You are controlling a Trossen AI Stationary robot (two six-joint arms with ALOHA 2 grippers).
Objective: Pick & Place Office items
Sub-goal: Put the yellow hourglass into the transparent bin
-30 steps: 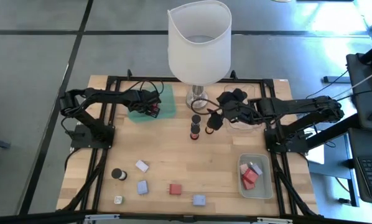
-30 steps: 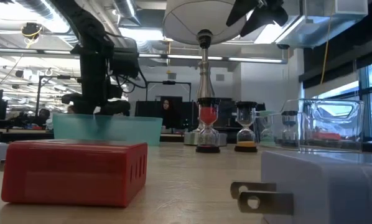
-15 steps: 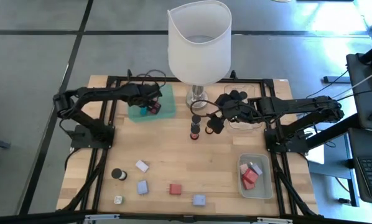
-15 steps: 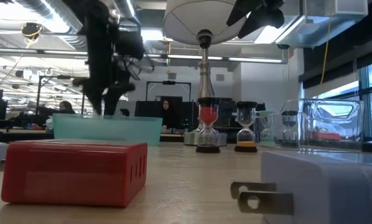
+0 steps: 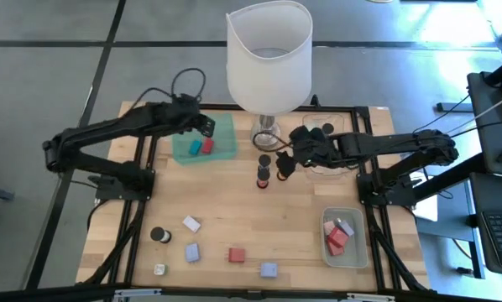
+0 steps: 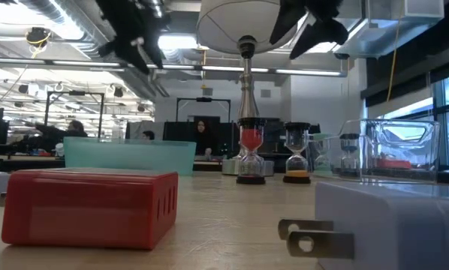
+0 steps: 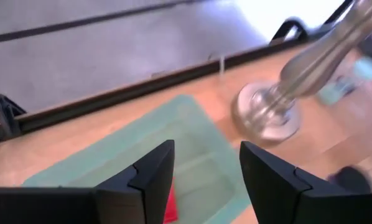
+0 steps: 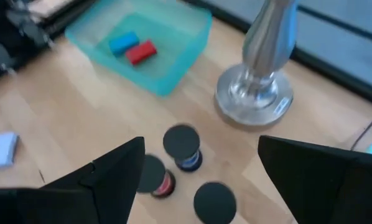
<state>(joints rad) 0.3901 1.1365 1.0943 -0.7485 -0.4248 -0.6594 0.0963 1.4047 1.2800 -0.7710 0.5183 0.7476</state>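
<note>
We see a red block point(image 5: 206, 145) and a blue block point(image 5: 196, 148) already in the teal tray point(image 5: 226, 127). Our left hand point(image 5: 205, 126) hovers above it, released and empty. The right hand point(image 5: 286, 164) waits open over the hourglasses point(image 5: 264, 170). Several blocks point(image 5: 191, 252) remain on the counter point(image 5: 293, 226).

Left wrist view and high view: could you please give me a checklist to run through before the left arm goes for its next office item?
1. Left jaws empty: ok, apart with nothing between them, above the teal tray.
2. Red block and blue block lying inside that tray: ok.
3. Right jaws empty: ok, wide apart near the hourglasses.
4. Table front cleared: not ok, loose red piece and others remain.
5. Clearance from the lamp: cannot tell.
</note>
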